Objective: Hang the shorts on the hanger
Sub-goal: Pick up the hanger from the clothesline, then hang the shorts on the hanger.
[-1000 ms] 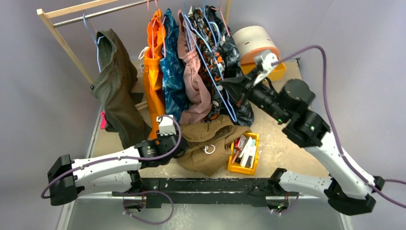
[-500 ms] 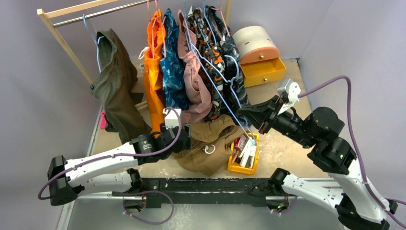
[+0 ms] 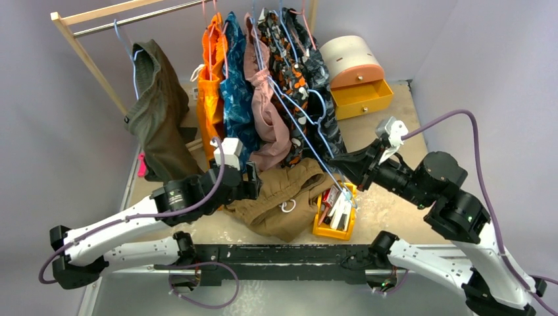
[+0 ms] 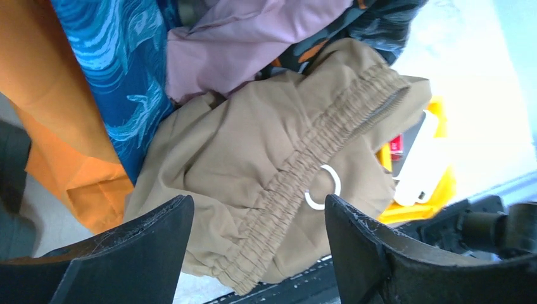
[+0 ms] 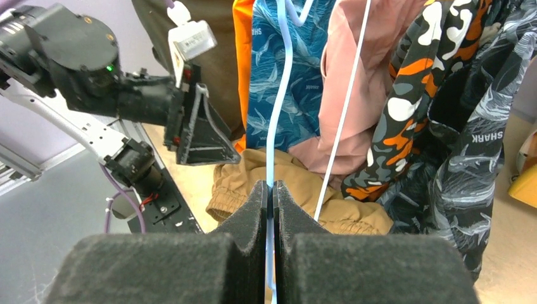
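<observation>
The tan shorts [image 3: 284,197] lie crumpled on the table in front of the hanging clothes, with the gathered waistband [image 4: 297,158] and a white cord loop [image 4: 323,189] facing up. My left gripper [image 3: 253,181] hovers open at their left side. Its fingers [image 4: 259,206] are well above the shorts and touch nothing. My right gripper [image 3: 343,168] is shut on the thin light-blue hanger [image 3: 309,141], pinching one wire [image 5: 278,95] between its pads [image 5: 273,187]. The hanger slants from the rack down toward the right edge of the shorts [image 5: 253,177].
A wooden rack [image 3: 85,56] at the back carries an olive garment [image 3: 158,125], orange shorts [image 3: 210,99] and several patterned garments. A yellow bin [image 3: 337,210] of small items sits right of the shorts. A round box with a yellow drawer [image 3: 358,95] stands at the back right.
My left gripper's jaws spread wider and it rose, staying at the shorts' left side. My right arm swung the hanger down from beside the rack toward the shorts' right edge.
</observation>
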You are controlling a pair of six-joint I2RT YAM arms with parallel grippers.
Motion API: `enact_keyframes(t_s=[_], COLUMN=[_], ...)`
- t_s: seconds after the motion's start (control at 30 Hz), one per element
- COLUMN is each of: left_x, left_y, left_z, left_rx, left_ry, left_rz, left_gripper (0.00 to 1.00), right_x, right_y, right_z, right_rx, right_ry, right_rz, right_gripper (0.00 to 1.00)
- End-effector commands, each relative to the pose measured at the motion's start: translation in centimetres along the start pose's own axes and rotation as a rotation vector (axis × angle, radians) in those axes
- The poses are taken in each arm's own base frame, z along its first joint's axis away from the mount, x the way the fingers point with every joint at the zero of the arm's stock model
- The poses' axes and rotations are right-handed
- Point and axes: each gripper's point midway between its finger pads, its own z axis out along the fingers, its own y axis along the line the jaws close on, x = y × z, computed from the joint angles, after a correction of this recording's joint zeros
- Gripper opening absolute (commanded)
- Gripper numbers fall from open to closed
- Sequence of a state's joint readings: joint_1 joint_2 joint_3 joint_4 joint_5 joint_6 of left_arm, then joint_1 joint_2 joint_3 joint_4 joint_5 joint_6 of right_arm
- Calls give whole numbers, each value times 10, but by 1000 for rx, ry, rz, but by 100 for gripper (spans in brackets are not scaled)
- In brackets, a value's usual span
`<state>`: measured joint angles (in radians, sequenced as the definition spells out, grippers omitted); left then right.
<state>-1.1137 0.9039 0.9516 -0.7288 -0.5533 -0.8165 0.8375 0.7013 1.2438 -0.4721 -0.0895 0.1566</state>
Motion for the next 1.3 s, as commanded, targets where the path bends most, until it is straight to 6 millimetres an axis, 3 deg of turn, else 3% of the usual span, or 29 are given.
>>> enact_keyframes(t_s=[0.0, 0.27, 0.5, 0.63, 0.8, 1.07, 1.27], left_x=[-25, -58, -119, -142, -151, -149, -152], left_y=[-22, -68, -87, -100, -121, -149, -167], left_z=[-29, -85, -135, -150, -161, -147, -152], left_rx=[140, 465, 603, 660, 757, 827, 909], left_ry=[-14, -48, -240, -323, -381, -405, -453], left_rz=[1, 68, 147, 229, 330, 439, 498], left_gripper=[76, 78, 79, 79, 79, 80, 81], right_x=[-9, 6, 35, 40, 41, 40, 37], right_y=[-5, 10, 28, 33, 40, 44, 48], right_z=[-8, -18, -29, -38, -50, -73, -89], right_rx=[39, -54, -167, -198, -233, -242, -253], right_ry=[-26, 54, 172, 189, 189, 176, 160], right_rz=[-2, -33, -27, -21, -18, -11, -6], right_gripper=[0, 0, 0, 0, 0, 0, 0])
